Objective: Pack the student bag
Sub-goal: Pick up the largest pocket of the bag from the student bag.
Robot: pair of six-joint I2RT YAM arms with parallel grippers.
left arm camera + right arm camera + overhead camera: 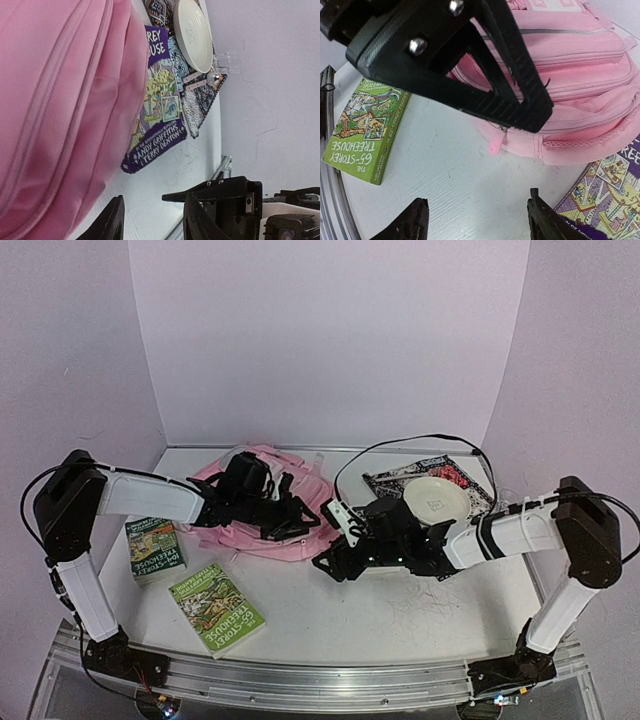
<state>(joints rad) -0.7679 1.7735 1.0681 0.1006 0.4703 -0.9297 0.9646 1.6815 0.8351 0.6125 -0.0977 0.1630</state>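
**Both hands released beside the pink student bag**

From above, the left hand (pixel 288 520) is seen over the near edge of the student bag (pixel 215 478). The bag lies crumpled on the worktop (pixel 380 625), beneath and beyond that hand. The right hand (pixel 328 565) is held low, just beside the bag's near corner. A green book (pixel 217 608) and a second green book (pixel 155 545) lie well apart from the left hand, on its left. Behind the right hand a white plate (pixel 435 500) rests on a patterned book (pixel 470 480).

In the left wrist view, the left hand's fingers (pixel 114 222) are parted with only bare worktop between them, so nothing is grasped. Pink fabric lies ahead on the left. Beyond it a purple book (pixel 157 120) is partly covered by the bag's edge.

In the right wrist view, the right hand's fingers (pixel 417 222) are spread, and the hand is released and empty. The bag lies ahead with its zip pockets showing, and a black ribbed finger of the left hand crosses in front of it.
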